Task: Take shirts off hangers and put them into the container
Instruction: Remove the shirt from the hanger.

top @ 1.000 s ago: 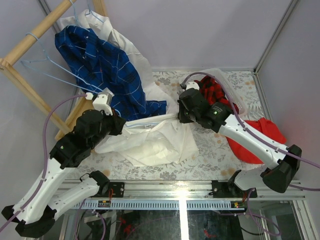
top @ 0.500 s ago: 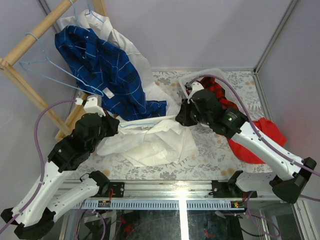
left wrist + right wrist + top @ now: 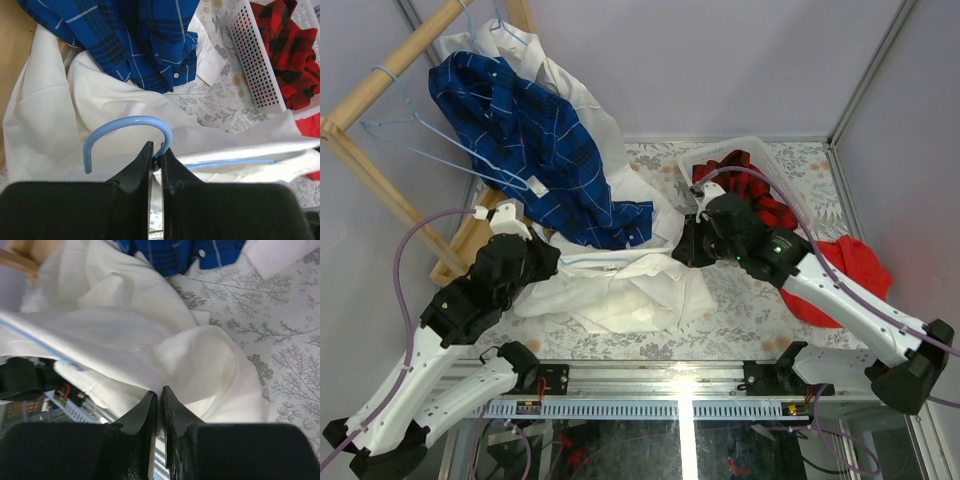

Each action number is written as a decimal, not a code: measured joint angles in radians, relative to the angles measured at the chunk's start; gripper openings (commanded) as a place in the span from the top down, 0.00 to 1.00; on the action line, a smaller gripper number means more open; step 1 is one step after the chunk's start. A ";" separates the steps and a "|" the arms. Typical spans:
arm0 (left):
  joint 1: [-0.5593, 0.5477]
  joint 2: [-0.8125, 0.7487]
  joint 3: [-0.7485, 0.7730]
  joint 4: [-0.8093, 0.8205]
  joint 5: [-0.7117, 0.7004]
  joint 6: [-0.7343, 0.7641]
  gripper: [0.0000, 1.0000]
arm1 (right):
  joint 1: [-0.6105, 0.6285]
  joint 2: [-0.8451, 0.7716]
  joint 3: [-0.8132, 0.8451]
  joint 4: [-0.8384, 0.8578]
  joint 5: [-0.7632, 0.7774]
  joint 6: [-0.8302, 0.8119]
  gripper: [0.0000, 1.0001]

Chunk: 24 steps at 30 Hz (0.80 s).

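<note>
Floral-patterned table (image 3: 755, 308) lies under me, and the white basket (image 3: 252, 60) toward its back is my mark. The red-and-black plaid shirt (image 3: 752, 190) lies inside the basket. Just left of the basket, seen from above, a white shirt (image 3: 630, 295) sprawls on the table with a light-blue hanger (image 3: 129, 121) in it. My left gripper (image 3: 156, 156) is farther left of the basket, fingers pressed together on the hanger's neck just under the hook. The hanger's wire arm runs off toward the basket inside the white cloth. My right gripper (image 3: 158, 391) sits by the basket's near-left corner, fingers almost shut, pinching a fold of that same white shirt. The dark blue shirt (image 3: 535, 140) hangs left of the basket, its lower edge overlapping the white one.
</note>
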 measured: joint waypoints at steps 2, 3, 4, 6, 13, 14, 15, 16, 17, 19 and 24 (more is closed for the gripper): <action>0.000 0.007 0.000 -0.001 -0.011 -0.014 1.00 | -0.001 -0.049 -0.002 0.010 -0.022 0.008 0.94; 0.000 0.013 0.000 -0.001 -0.015 -0.019 1.00 | -0.001 -0.086 -0.002 0.022 -0.041 0.009 0.96; 0.000 0.019 0.000 0.002 -0.016 -0.027 1.00 | -0.001 -0.120 -0.002 0.034 -0.058 0.009 0.96; 0.000 0.030 0.001 0.019 -0.007 -0.032 1.00 | -0.001 -0.174 -0.002 0.052 -0.095 0.009 0.96; 0.000 0.037 0.000 0.047 0.009 -0.031 1.00 | -0.004 -0.187 -0.066 0.013 -0.063 0.024 0.99; 0.000 0.037 0.000 0.040 0.008 -0.031 1.00 | -0.004 -0.167 -0.086 0.002 -0.060 0.027 0.99; -0.002 0.037 0.000 0.031 0.007 -0.031 1.00 | -0.005 -0.148 -0.103 -0.004 -0.064 0.032 0.99; -0.003 0.038 0.000 0.019 0.007 -0.031 1.00 | -0.005 -0.129 -0.120 -0.006 -0.073 0.037 0.99; -0.004 0.038 0.000 0.010 0.006 -0.032 1.00 | -0.005 -0.118 -0.133 -0.002 -0.089 0.043 0.98; -0.004 0.038 -0.002 -0.003 -0.002 -0.032 1.00 | -0.005 -0.121 -0.161 0.022 -0.114 0.059 0.96; -0.004 0.032 -0.003 -0.005 -0.005 -0.041 1.00 | -0.005 -0.152 -0.200 0.075 -0.110 0.085 0.99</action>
